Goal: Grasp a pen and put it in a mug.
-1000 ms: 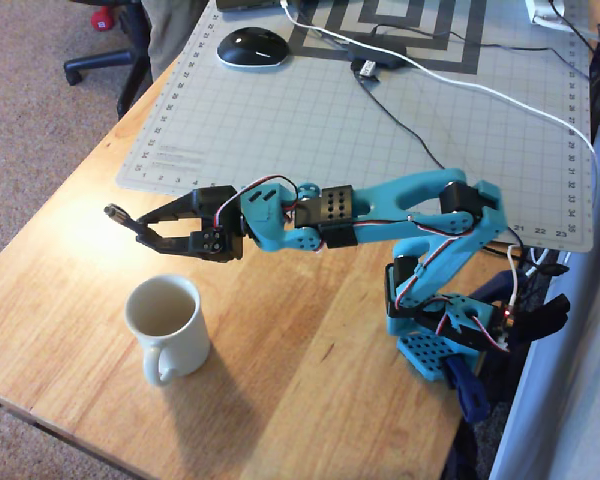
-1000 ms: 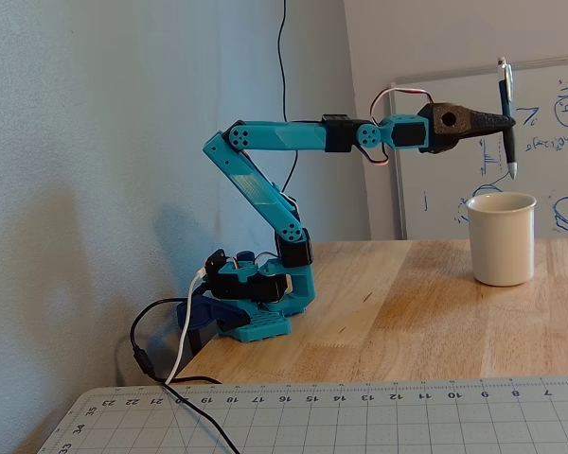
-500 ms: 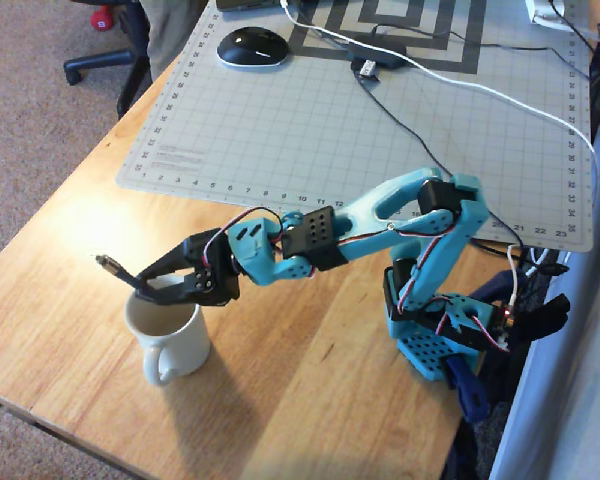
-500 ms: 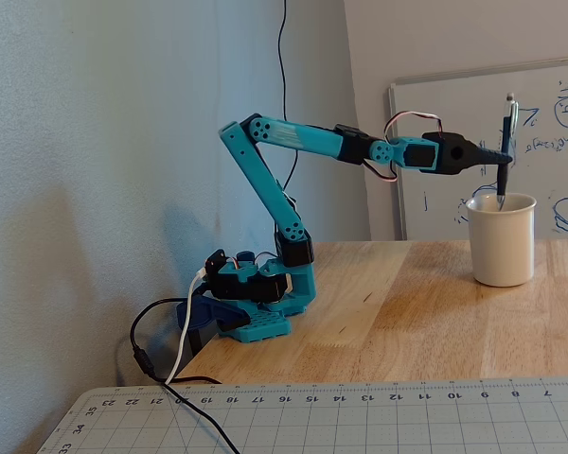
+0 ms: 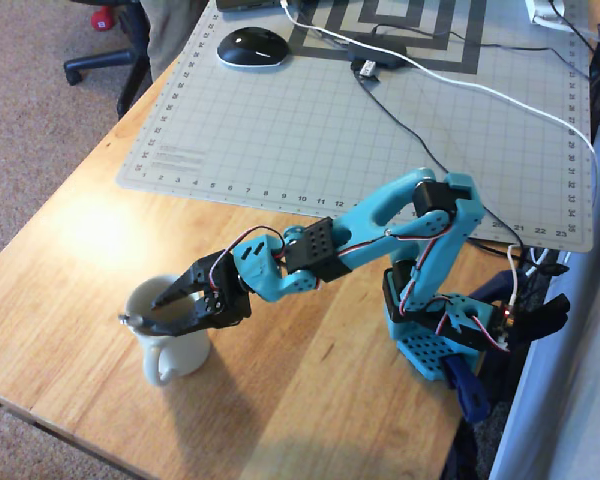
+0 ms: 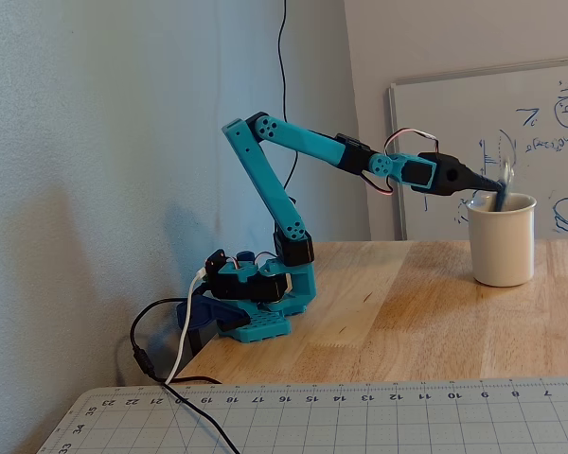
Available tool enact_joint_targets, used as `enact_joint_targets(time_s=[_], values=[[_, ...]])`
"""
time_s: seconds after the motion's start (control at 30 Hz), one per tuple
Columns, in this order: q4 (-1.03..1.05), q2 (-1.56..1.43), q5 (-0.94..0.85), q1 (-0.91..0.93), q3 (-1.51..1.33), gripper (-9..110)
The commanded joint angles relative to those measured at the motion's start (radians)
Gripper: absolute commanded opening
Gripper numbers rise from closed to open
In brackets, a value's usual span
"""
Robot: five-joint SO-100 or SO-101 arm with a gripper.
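Observation:
The cream-white mug (image 5: 185, 355) stands near the table's front left edge in the overhead view, its handle toward the front. In the fixed view it (image 6: 502, 248) stands at the right. The dark pen (image 5: 130, 320) rests inside the mug, and its silvery end leans over the left rim. In the fixed view the pen (image 6: 501, 194) sticks up out of the mug. My gripper (image 5: 160, 312) reaches over the mug's mouth. Its black fingers are spread, and the mug's inside shows between them. In the fixed view the gripper (image 6: 481, 192) is just left of the pen at rim height.
A grey cutting mat (image 5: 360, 130) covers the back of the table, with a black computer mouse (image 5: 252, 46) and black and white cables (image 5: 450, 75) on it. The arm's base (image 5: 450, 340) sits at the right edge. A whiteboard (image 6: 549, 113) leans behind the mug.

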State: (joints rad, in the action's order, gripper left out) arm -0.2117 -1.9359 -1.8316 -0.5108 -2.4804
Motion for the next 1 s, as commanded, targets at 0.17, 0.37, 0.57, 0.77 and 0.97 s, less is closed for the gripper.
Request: enact_joint_targets(time_s=[0.17,0.37,0.57,0.77,0.97], values=[[-0.02,-0.202,0.017,0.06,0.005,30],[0.058,-0.341,0.275,0.143,-0.026,30],[0.202,-0.517,0.733,0.204,-0.034,30],[0.25,-0.663,1.192,0.278,-0.129,30],[0.258,-0.825,1.387,0.339,-0.261,20]])
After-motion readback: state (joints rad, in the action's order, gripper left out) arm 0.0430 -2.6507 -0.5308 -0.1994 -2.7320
